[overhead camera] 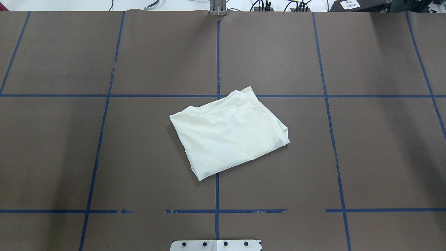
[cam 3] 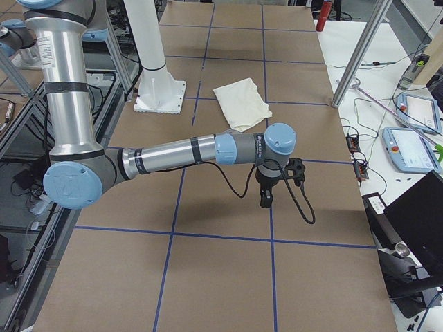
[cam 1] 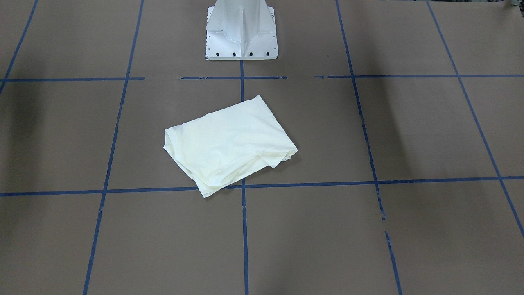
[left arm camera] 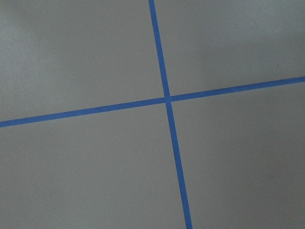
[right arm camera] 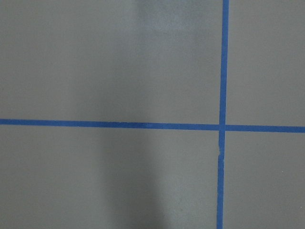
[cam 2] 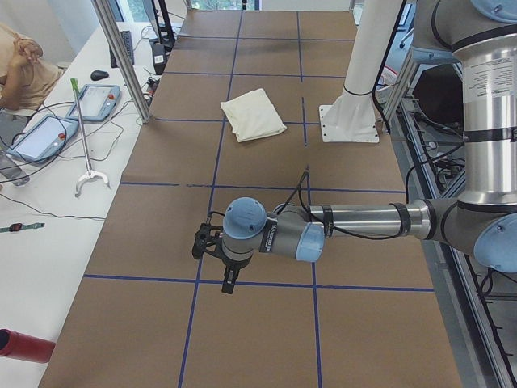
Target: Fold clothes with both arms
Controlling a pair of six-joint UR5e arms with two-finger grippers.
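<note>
Shirt (overhead camera: 228,134) lies folded mid-frame overhead; its loose right-hand corner could slump open. Left gripper (cam 2: 229,284), right gripper (cam 3: 266,200): spread or pressed together, can't tell.

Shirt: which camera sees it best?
Overhead exterior: the folded shirt lies large, central, unblocked. Front-facing shows it nearly as well; side views show it small and far; wrist cameras miss it.

no text can be read. a printed label (cam 2: 487,77) sits on the upright segment of the left arm (cam 2: 363,220), and a second label (cam 3: 47,48) on the right arm (cam 3: 173,151); both prints are too small to read. a white tag (overhead camera: 349,4) on the dark box (overhead camera: 369,5) is blurred.
</note>
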